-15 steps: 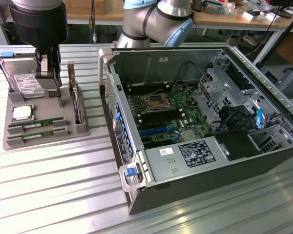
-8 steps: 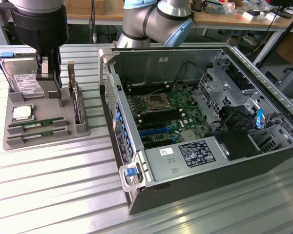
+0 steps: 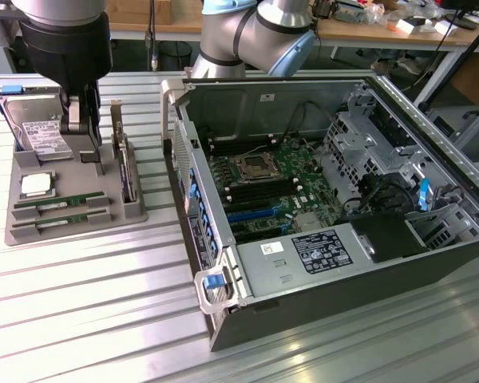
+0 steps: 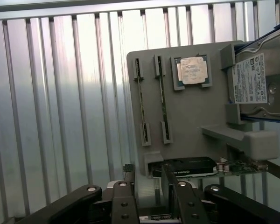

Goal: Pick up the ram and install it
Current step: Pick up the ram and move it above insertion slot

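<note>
The tool [image 3: 88, 148] stands part open and empty above the far side of the tray [image 3: 76, 179]. The ram [image 3: 60, 205] lies slotted at the near side, beside the processor [image 3: 35, 185]. A misaligned descent may strike the processor or the neighbouring strip [image 3: 61, 223].

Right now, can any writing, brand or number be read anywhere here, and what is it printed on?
Nothing reads clearly.
On the hard drive label: print too small.
On the power supply label: too small.
On the white sticker beside it: blurred.
On the processor chip: faint markings, unreadable.
On the black card: white lettering, unreadable.
</note>
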Robot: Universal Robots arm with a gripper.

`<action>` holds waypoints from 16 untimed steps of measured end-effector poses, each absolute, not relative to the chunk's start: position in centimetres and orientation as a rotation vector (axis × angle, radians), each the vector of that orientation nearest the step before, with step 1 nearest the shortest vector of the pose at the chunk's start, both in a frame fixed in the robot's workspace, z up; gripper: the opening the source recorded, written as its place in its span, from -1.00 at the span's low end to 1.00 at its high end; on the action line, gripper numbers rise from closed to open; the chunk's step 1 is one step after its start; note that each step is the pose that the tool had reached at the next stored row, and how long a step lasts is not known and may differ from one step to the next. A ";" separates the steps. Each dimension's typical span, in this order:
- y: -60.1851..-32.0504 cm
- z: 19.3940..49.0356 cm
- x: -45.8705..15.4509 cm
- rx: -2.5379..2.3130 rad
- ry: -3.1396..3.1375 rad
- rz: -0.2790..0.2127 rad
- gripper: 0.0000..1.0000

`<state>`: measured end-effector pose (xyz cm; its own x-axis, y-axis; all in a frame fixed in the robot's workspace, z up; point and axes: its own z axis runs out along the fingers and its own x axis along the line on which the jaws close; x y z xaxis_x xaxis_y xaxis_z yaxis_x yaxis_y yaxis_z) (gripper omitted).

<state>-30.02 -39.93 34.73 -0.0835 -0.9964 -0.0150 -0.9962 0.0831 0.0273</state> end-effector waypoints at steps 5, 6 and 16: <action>-39.9 34.4 -30.0 2.122 -2.306 -0.047 -0.27; -39.9 34.4 -30.0 2.122 -2.306 -0.048 -0.27; -39.9 33.7 -30.0 2.122 -2.306 -0.048 -0.27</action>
<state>-30.02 -39.93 33.68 -0.0835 -0.9964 -0.0150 -0.9962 0.0831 0.0274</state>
